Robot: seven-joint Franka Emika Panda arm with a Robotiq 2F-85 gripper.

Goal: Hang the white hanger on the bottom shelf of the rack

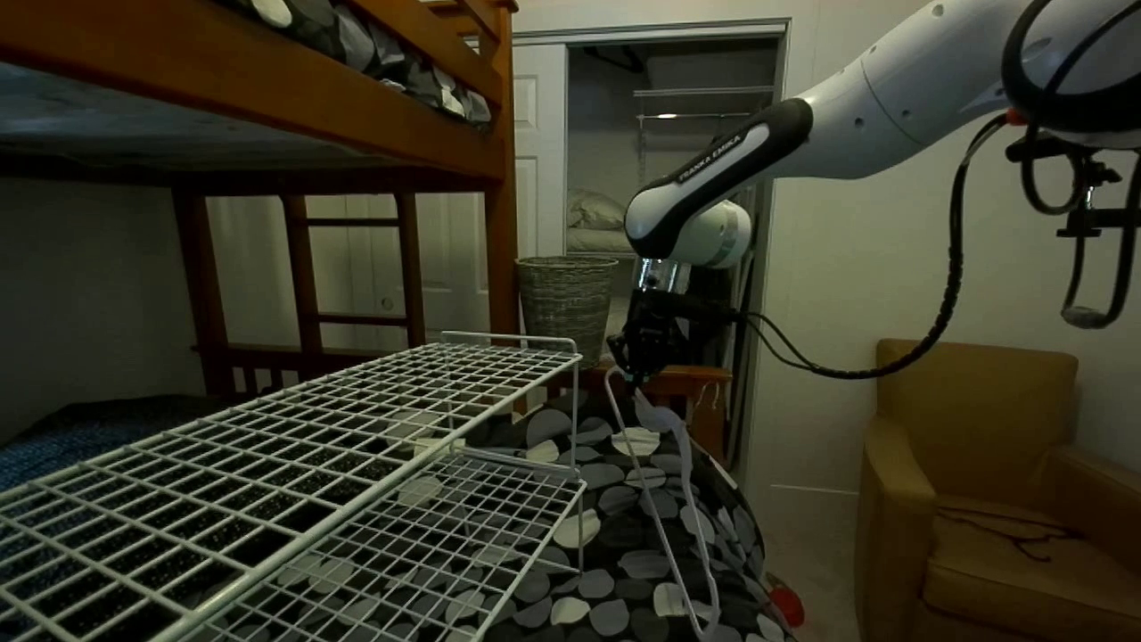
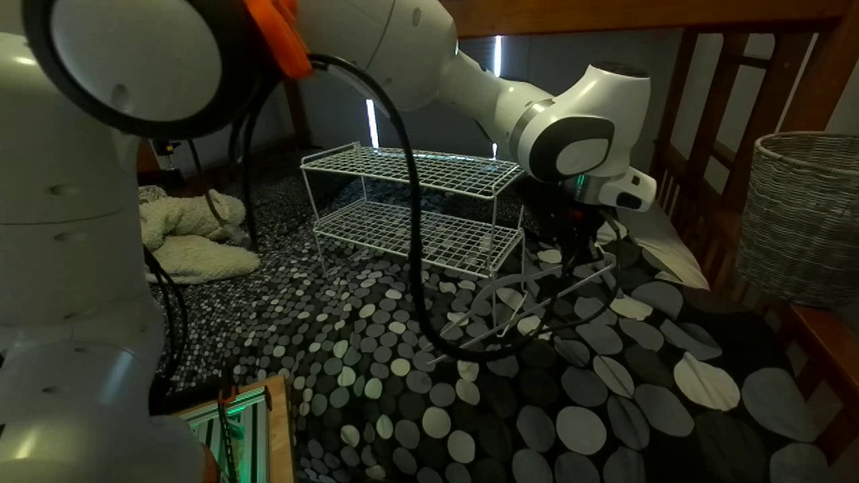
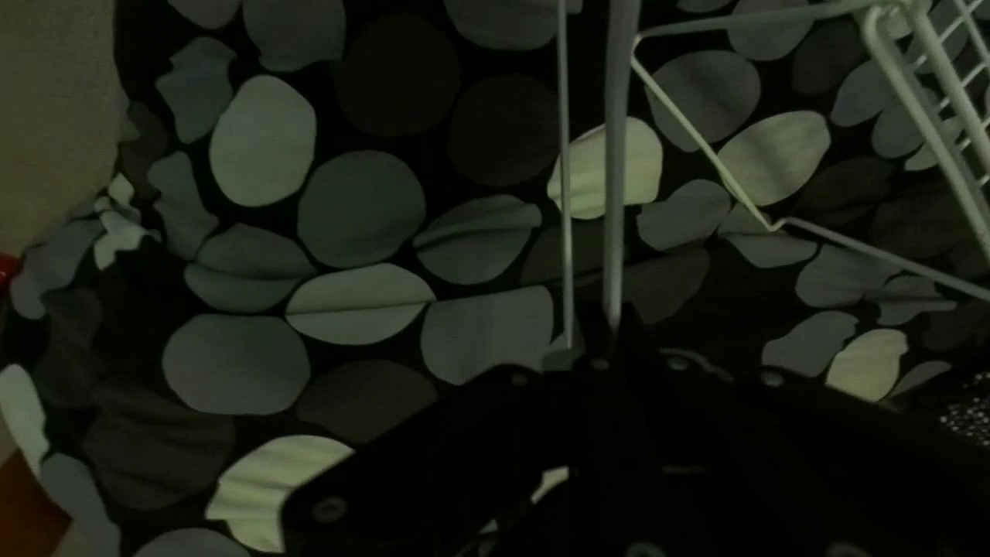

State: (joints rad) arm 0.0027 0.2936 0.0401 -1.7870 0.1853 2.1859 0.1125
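Observation:
The white hanger (image 1: 685, 455) hangs tilted below my gripper (image 1: 631, 379). It also shows in an exterior view (image 2: 493, 287), and as two thin bars in the wrist view (image 3: 616, 170). My gripper (image 3: 612, 319) is shut on one bar; its fingertips are dark there. It also shows in an exterior view (image 2: 582, 258). The hanger's hook is not clearly seen. The white wire rack (image 1: 339, 519) stands on the bed. Its bottom shelf (image 1: 538, 546) also shows in an exterior view (image 2: 362, 243). The hanger is beyond the shelf's end, apart from it in an exterior view. A rack end (image 3: 924, 131) shows at upper right in the wrist view.
Dotted bedding (image 2: 584, 429) lies under the rack and hanger. A wooden bunk bed (image 1: 501, 250) overhangs the rack. A wicker basket (image 1: 567, 299) stands behind the gripper. A yellow armchair (image 1: 980, 428) is at the right. A black arm cable (image 2: 413, 221) hangs in a loop.

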